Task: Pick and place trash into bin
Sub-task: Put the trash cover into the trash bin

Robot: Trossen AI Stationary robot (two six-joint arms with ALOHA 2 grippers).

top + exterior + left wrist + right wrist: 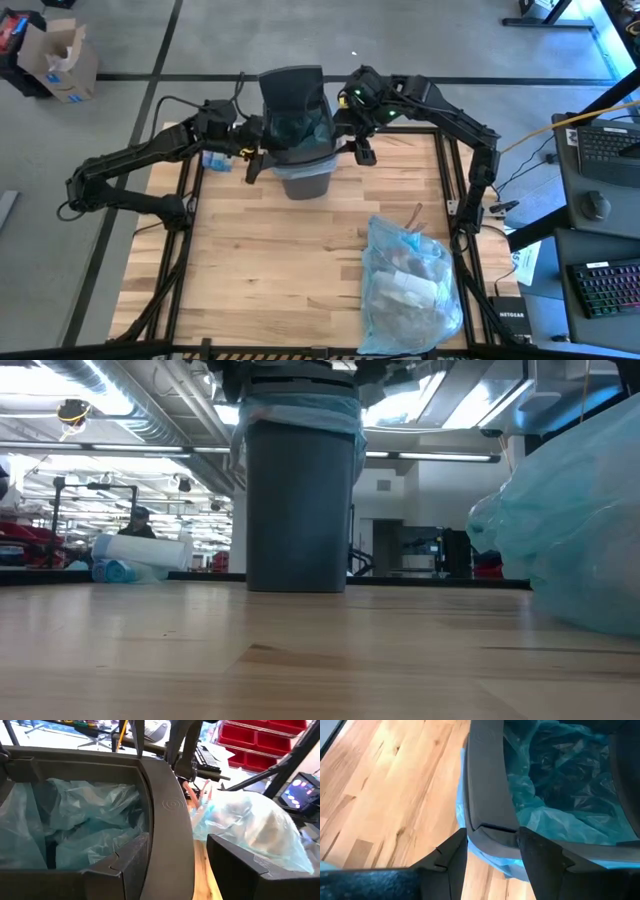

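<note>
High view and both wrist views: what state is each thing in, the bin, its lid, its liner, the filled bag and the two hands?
bin: upright at the table's far edge, lined.
grey lid: at the bin's top, both hands on its frame.
blue liner: inside the bin, folded over the rim.
filled blue bag: lying on the table, apart from the bin.
left hand: part open, straddling the lid's rim.
right hand: part open, straddling the lid's rim.

We reach our two dark six-joint arms inward from either side toward the far middle of the counter. Our left hand (252,152) has its two dark fingers (125,865) parted and straddling a grey rim. Our right hand (357,148) mirrors it, fingers (447,857) likewise straddling the opposite rim edge.
</note>
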